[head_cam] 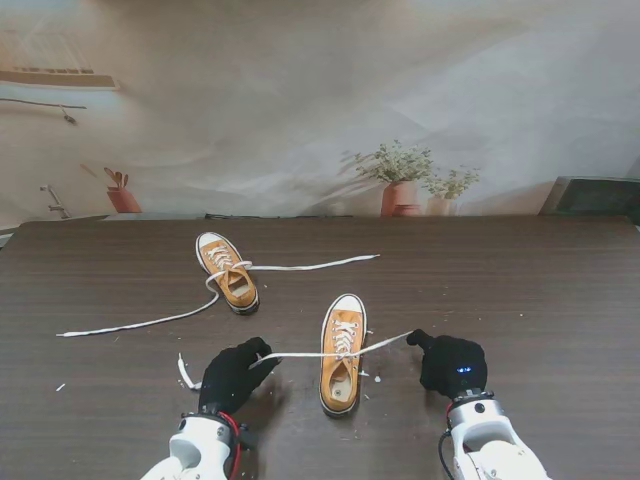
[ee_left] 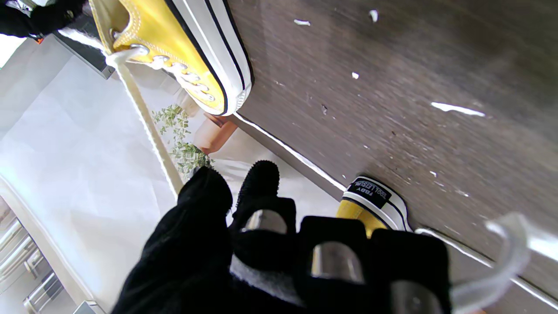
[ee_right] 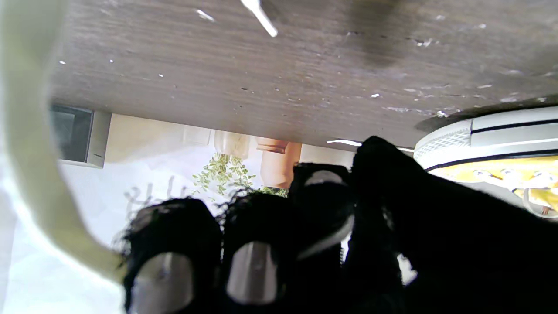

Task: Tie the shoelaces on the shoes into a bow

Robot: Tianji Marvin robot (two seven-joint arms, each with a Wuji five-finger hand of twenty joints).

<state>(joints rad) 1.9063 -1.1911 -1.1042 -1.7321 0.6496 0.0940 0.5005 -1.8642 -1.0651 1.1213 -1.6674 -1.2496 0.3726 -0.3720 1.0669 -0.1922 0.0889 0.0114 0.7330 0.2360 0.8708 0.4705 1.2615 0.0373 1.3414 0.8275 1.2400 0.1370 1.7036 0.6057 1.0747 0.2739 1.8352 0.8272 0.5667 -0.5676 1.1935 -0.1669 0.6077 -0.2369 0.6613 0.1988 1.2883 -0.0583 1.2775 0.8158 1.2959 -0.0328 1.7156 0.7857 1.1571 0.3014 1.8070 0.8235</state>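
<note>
The only writing that shows is a black heel tab on the far shoe (ee_left: 374,197), seen upside down in the left wrist view; its white letters are too small and inverted to read with confidence.

Above the dark wooden table (head_cam: 540,290), the left hand (head_cam: 232,374), in a black glove, is held just left of the near yellow low-top sneaker (head_cam: 342,352). Its fingers are curled and pinch the left lace end (head_cam: 300,354), which runs taut from the shoe's eyelets to the fingertips; the loose tail of that lace (head_cam: 186,374) trails out on the hand's left side. The right hand (head_cam: 452,364), also gloved, sits just right of the same sneaker with fingers folded, a fingertip reaching toward the shoe, and it grips the right lace end (head_cam: 388,341), drawn straight from the eyelets. In the right wrist view the lace curves round the outer side of the knuckles.

The sneaker lies between the two hands, toe pointing far. The second sneaker (head_cam: 227,271) lies farther and to the left, its laces (head_cam: 140,323) spread loose across the table on both sides.
</note>
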